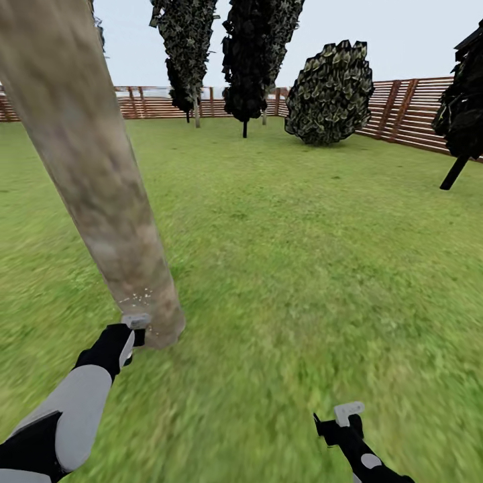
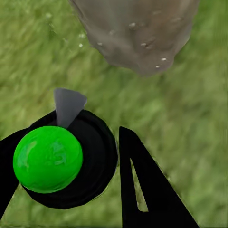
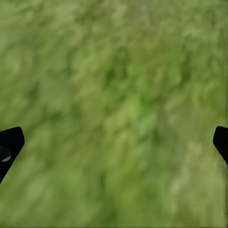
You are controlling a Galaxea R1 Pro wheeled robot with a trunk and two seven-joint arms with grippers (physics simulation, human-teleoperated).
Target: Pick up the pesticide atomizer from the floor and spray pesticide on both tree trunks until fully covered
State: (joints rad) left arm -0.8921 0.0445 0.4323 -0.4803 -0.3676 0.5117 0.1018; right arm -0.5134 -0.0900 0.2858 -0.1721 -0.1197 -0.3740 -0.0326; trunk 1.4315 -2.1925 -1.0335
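Between the left gripper (image 2: 99,175)'s jaws sits the pesticide atomizer (image 2: 61,159), a black round body with a glossy green cap and a grey cone-shaped nozzle, the jaws pinching it from either side; the nozzle points toward the foot of the tree trunk (image 2: 137,33), which stands just beyond it on the grass. Fine white specks of pesticide (image 2: 142,44) dot the bark there and a few float beside it over the lawn. From the head camera, the left gripper (image 1: 131,335) is low and close to the base of the same thick, mottled grey-brown tree trunk (image 1: 87,168), which leans up and away to the upper left, with a small scatter of pesticide (image 1: 141,296) near its foot. Off at the lower right, the right gripper (image 1: 339,421) hangs over bare grass (image 1: 302,268), well apart from the trunk; its wrist camera shows the two dark fingertips (image 3: 10,142) spread wide with nothing but lawn between them. Farther out, dark leafy trees (image 1: 258,54) and a rounded bush (image 1: 330,94) stand before a brown slatted wooden fence (image 1: 409,111) that rings the garden under a pale sky.
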